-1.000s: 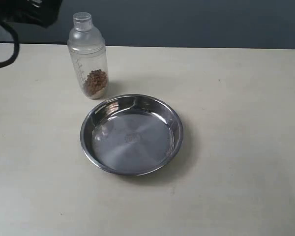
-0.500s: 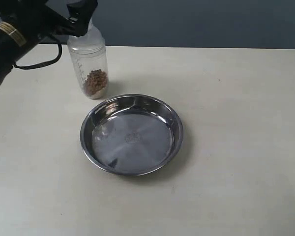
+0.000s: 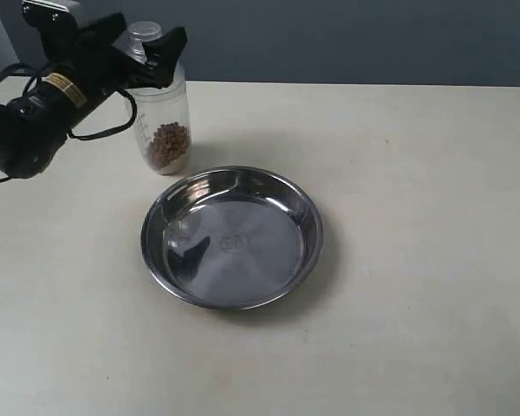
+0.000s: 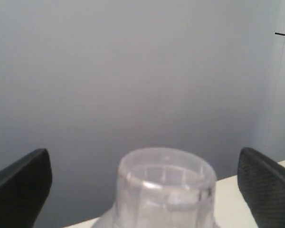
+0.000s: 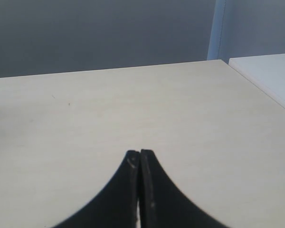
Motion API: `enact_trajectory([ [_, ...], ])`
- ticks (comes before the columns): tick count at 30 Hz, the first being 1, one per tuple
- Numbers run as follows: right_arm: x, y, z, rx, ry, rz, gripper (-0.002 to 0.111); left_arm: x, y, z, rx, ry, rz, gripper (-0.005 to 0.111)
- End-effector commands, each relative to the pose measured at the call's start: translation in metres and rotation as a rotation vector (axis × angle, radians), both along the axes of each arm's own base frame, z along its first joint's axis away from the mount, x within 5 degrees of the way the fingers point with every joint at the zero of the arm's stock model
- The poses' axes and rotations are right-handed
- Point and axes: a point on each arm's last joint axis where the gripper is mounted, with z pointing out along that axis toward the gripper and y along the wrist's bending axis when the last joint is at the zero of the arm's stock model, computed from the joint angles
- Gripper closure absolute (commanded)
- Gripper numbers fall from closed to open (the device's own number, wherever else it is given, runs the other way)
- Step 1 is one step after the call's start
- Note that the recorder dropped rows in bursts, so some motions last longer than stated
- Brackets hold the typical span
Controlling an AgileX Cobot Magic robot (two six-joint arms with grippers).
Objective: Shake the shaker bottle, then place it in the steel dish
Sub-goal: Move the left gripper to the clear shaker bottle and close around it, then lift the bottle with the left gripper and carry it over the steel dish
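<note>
The clear shaker bottle (image 3: 163, 130) stands upright on the table just behind and left of the steel dish (image 3: 234, 247), with brown pellets in its lower part. My left gripper (image 3: 147, 36) is open, one black finger on each side of the bottle's cap and shoulder. In the left wrist view the round cap (image 4: 166, 183) sits midway between the two spread fingers (image 4: 23, 185), with gaps on both sides. The dish holds nothing. My right gripper (image 5: 140, 154) is shut on nothing above bare table and does not appear in the exterior view.
The pale table (image 3: 416, 173) stretches right of and in front of the dish. A dark wall runs behind its far edge. The left arm's black body and cables (image 3: 35, 121) hang over the table's far left.
The left arm has come in from the upper left, and its open fingers now flank the bottle's top. Bottle and dish have not moved.
</note>
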Motion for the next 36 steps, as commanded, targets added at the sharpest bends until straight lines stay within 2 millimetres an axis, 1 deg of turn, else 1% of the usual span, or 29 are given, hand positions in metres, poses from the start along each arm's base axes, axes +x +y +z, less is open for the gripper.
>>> enact_trajectory([
  [1,0.0,0.0,0.001,-0.002,-0.014,0.005,0.109,0.004,0.001,-0.017,-0.031,0.024,-0.008,0.001],
  [5,0.0,0.0,0.001,-0.002,-0.014,0.005,0.109,0.005,0.001,-0.037,-0.041,0.049,-0.014,0.001],
  [9,0.0,0.0,0.001,-0.002,-0.014,0.005,0.109,0.006,0.001,-0.052,-0.041,0.081,-0.013,0.001],
  [17,0.0,0.0,0.001,-0.002,-0.014,0.005,0.109,0.01,-0.001,-0.069,-0.025,0.117,-0.032,0.002],
  [23,0.0,0.0,0.001,-0.002,-0.014,0.005,0.109,0.009,-0.001,-0.087,-0.026,0.152,-0.034,0.002],
  [32,0.0,0.0,0.001,-0.002,-0.014,0.005,0.109,0.01,-0.002,-0.09,-0.014,0.151,-0.052,0.003],
  [34,0.0,0.0,0.001,-0.002,-0.014,0.005,0.109,0.01,-0.002,-0.09,-0.024,0.147,-0.044,0.007],
  [35,0.0,0.0,0.001,-0.002,-0.014,0.005,0.109,0.01,-0.002,-0.089,-0.025,0.143,-0.046,0.012],
  [36,0.0,0.0,0.001,-0.002,-0.014,0.005,0.109,0.01,-0.002,-0.089,-0.023,0.142,-0.051,0.02],
])
